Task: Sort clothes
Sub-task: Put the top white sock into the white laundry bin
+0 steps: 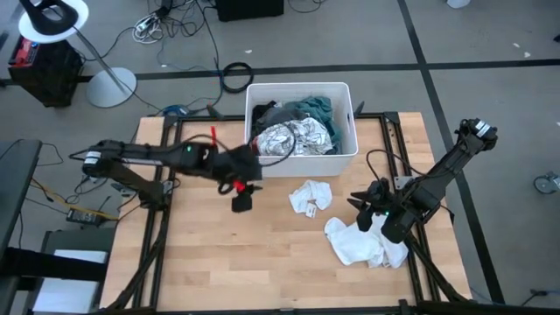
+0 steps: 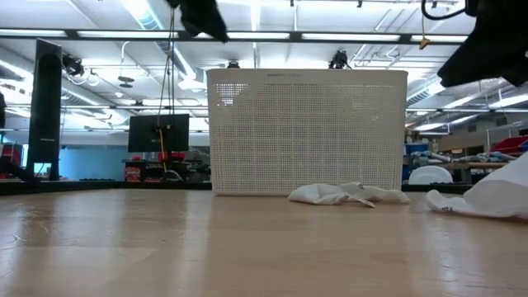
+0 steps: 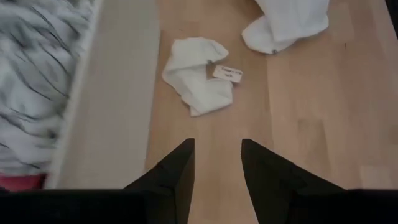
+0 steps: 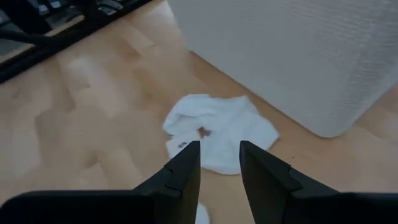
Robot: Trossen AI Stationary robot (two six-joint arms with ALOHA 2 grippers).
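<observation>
The right hand (image 4: 219,163) hangs empty, fingers narrowly parted, pointing toward the small white garment (image 1: 311,196) lying on the wooden surface (image 1: 262,262) beside the white bin (image 1: 346,131). Its sewn label (image 3: 224,73) is unreadable. The left hand (image 3: 216,163), likewise empty and parted, hovers nearby.

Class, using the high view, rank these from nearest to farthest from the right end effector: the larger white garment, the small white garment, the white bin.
1. Larger white garment: just below the right end effector, front right.
2. Small white garment: table centre.
3. White bin: far edge.
</observation>
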